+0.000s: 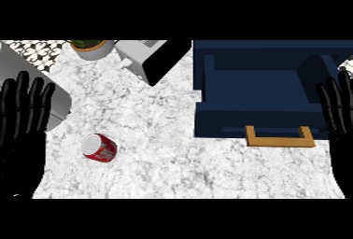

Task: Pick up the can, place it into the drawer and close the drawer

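The pick-up step has not begun. The can (pixel 100 148) stands upright at lower left of the counter (pixel 172 154). Both hands, left (pixel 24 109) and right (pixel 336 107), are spread and hold nothing. The drawer (pixel 262 88) at upper right is open. Next, I think, the left hand must come down to the can.

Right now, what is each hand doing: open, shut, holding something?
Left hand: open, fingers straight up at the left edge, holding nothing.
Right hand: open, fingers straight up at the right edge, holding nothing.

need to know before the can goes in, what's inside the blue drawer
The open drawer shows only its bare blue floor. The can stands outside on the counter. Nothing covers the drawer's inside.
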Controlling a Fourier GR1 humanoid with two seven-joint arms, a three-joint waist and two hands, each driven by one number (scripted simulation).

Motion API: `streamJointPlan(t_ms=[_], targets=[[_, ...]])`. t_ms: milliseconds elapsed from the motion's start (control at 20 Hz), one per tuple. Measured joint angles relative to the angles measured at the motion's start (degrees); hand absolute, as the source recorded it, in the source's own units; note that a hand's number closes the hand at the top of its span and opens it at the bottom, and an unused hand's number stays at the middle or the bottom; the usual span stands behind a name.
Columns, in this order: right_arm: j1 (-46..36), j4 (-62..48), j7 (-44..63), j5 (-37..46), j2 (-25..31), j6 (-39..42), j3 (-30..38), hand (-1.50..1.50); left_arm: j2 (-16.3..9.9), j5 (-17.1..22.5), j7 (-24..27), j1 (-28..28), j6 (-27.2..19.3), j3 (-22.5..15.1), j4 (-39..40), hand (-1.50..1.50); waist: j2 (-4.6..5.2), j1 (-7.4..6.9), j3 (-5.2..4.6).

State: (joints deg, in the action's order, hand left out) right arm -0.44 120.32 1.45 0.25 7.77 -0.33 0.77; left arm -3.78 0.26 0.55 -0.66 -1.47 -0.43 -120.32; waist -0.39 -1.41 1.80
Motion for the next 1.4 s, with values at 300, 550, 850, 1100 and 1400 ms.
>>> streamJointPlan(t_ms=[300, 550, 850, 1100, 1400], targets=[[-1.1, -0.1, -1.1, -0.2, -1.4, -0.4, -1.1, -1.5, -5.2, 13.5, 1.9, -1.0, 17.8, -7.9, -0.7, -1.5, 0.38, 2.54, -1.64], [2.4, -2.9, 4.4, -0.3, -1.7, -1.7, 0.0, -1.5, -17.1, 21.7, -0.5, 3.2, 34.5, -10.5, 2.8, -1.5, 0.87, 2.59, -1.93], [6.7, -1.4, 7.8, 0.1, -2.1, -2.1, -0.4, -1.5, -31.7, 34.7, 3.9, 5.3, 53.0, -1.3, 11.0, -1.5, 0.56, 1.97, -1.91], [8.5, -2.1, 7.1, -1.1, -1.4, -0.9, 1.4, -1.5, -39.6, 42.6, 4.0, 4.4, 59.4, 4.5, 19.6, -1.5, 0.46, 1.77, -1.83], [11.6, -2.2, 4.3, -2.1, -1.6, 0.8, 2.5, -1.5, -41.1, 45.5, 1.0, 1.9, 62.0, 6.2, 26.2, -1.5, 0.4, 1.73, -1.81]])
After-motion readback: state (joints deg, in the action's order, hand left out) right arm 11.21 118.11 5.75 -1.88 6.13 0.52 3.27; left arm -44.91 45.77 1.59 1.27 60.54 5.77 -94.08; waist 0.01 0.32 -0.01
